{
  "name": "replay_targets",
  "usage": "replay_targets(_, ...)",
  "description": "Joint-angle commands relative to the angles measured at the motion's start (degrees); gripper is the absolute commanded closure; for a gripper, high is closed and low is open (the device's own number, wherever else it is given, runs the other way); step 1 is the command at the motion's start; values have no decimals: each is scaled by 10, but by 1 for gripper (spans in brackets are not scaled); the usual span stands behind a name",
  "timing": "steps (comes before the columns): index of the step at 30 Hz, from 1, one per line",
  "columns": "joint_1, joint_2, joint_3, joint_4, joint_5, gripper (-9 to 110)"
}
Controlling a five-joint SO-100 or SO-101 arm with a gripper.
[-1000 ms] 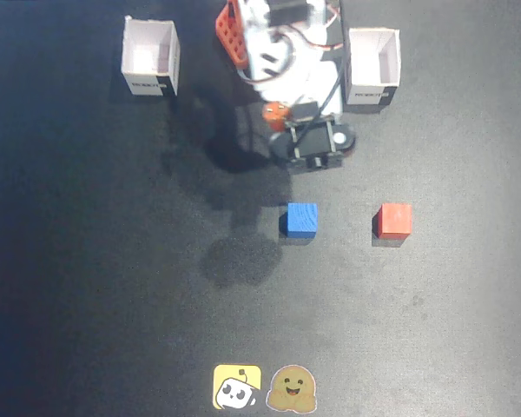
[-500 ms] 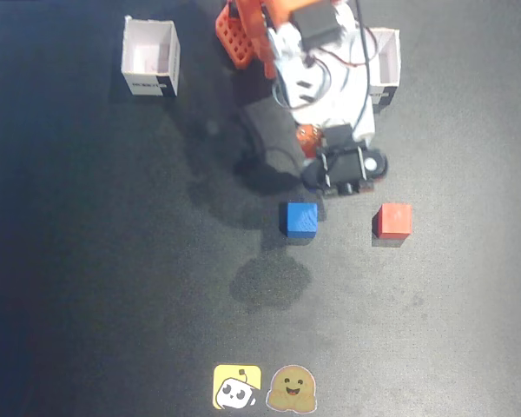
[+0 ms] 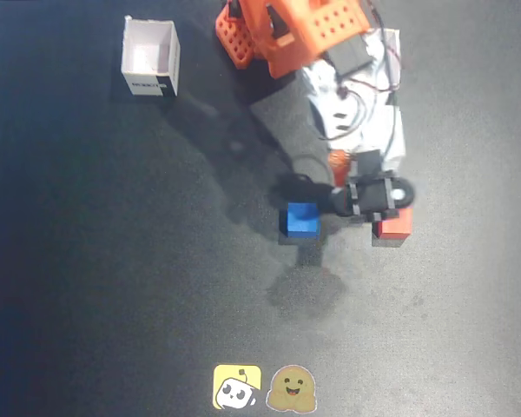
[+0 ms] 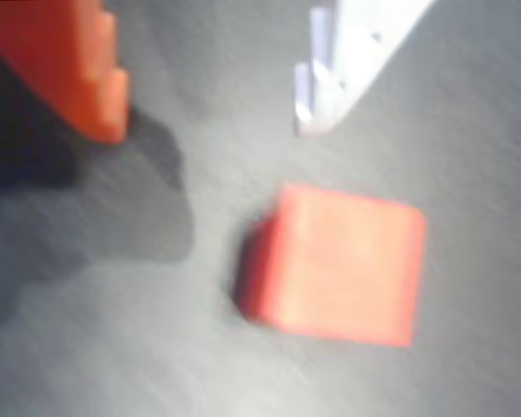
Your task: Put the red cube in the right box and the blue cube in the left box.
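Black matte worktop (image 3: 113,287), claw (image 4: 208,130) spread, hovering just above the red cube (image 4: 334,265), nothing pinched. Cube looks light, rigid, matte, so grip opposite flat faces. Blue cube (image 3: 300,219) sits just left in the fixed view. White box (image 3: 149,57) far back left; other box mostly hidden by arm.

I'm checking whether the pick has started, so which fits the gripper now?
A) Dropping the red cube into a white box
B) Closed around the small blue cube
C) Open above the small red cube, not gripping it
C: in the wrist view the two-finger gripper has its orange and white fingers spread, with the small matte red cube lying ungripped on the black table beyond the fingertips.
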Motion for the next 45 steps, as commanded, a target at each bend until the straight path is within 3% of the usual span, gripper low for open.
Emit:
replay_targets(1,-8,-32,-52,-25,11,85)
replay_targets(16,-33,-161,-101,-117,44,81)
replay_targets(45,-54,-285,-144,-175,101,79)
